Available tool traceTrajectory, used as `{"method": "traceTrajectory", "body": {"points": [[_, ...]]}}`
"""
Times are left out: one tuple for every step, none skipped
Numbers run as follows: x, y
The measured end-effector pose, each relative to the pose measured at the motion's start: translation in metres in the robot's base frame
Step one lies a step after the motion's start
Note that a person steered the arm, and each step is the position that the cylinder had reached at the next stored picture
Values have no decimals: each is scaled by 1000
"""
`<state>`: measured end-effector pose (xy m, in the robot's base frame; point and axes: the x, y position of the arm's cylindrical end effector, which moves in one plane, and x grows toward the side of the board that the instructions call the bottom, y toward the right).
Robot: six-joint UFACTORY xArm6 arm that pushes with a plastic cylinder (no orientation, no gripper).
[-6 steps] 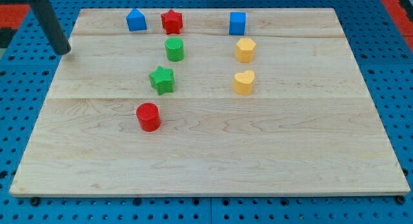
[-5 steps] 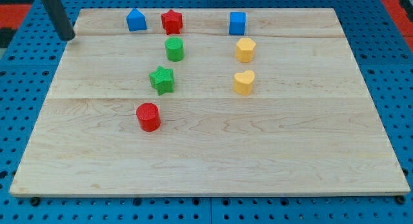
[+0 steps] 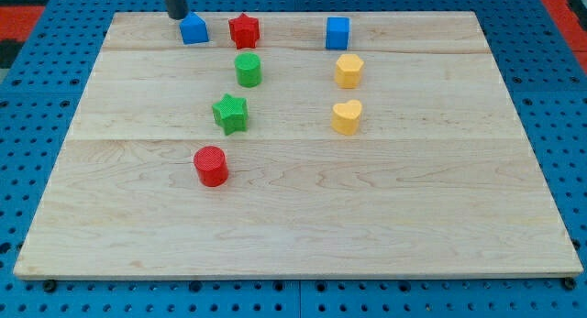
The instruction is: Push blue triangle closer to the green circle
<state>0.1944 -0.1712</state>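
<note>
— Hand? None fitted, so no open or closed. My tip (image 3: 176, 16) has swung from the bench's (image 3: 293, 217) left edge to behind the blue triangle (image 3: 193, 29).

— Meaning?

— Poised to push toward the green circle (image 3: 248, 70), just below-right.

The tip (image 3: 176, 16) sits at the board's (image 3: 293, 217) top edge, just up-left of the blue triangle (image 3: 193, 29). Right of the triangle stand the red star (image 3: 243, 30) and blue cube (image 3: 337, 32). Below the star: green circle (image 3: 248, 70), green star (image 3: 230, 113), red cylinder (image 3: 211, 166). Below the cube: yellow hexagon (image 3: 348, 71), then yellow heart (image 3: 346, 117).
</note>
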Motion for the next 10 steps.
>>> {"method": "traceTrajectory", "body": {"points": [[26, 1], [46, 6], [45, 1], [45, -11], [34, 5], [24, 9], [39, 36], [54, 59], [77, 49], [103, 45]]}}
